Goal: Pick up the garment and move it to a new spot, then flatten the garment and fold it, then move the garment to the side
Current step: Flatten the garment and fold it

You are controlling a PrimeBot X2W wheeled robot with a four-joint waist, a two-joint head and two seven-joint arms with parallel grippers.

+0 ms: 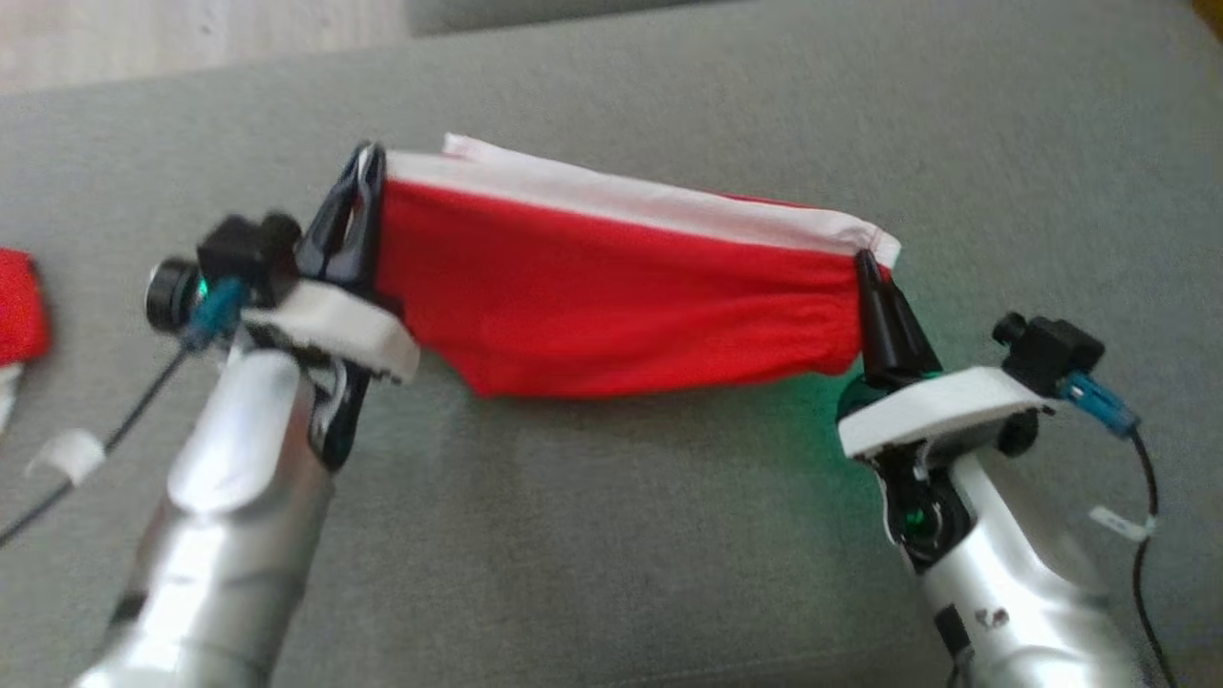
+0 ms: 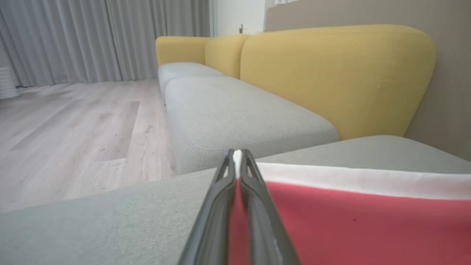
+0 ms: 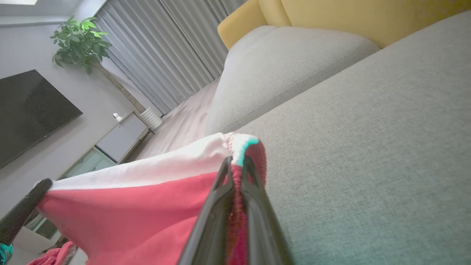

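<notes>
While you read this moment, note that both claws are clamped on the garment (image 1: 611, 296). The left claw (image 1: 368, 158) has its fingers pressed together on the upper left corner, on the white band. The right claw (image 1: 866, 260) is pinched shut on the upper right corner, where the white hem meets the red cloth. Each wrist view confirms it, with cloth squeezed between the two dark fingers and no gap showing.

You have the garment in the middle of the head view, stretched taut between the two claws like a banner over the grey sofa cushion (image 1: 669, 535). The white band runs along its top and the red body hangs below. Whether the lower edge brushes the cushion or hangs just clear of it, you cannot tell from these pictures.

As for progress, I judge the pick-up as done, since the cloth is lifted and under your control. It is not lying flat anywhere. Laying it down, smoothing it, folding it and shifting it aside all look to be ahead of you. A second layer peeks out behind the white band at upper left, so the cloth may be doubled, but that is uncertain.

Another red cloth (image 1: 19, 306) lies at the far left edge of the frame, well apart from your work.
</notes>
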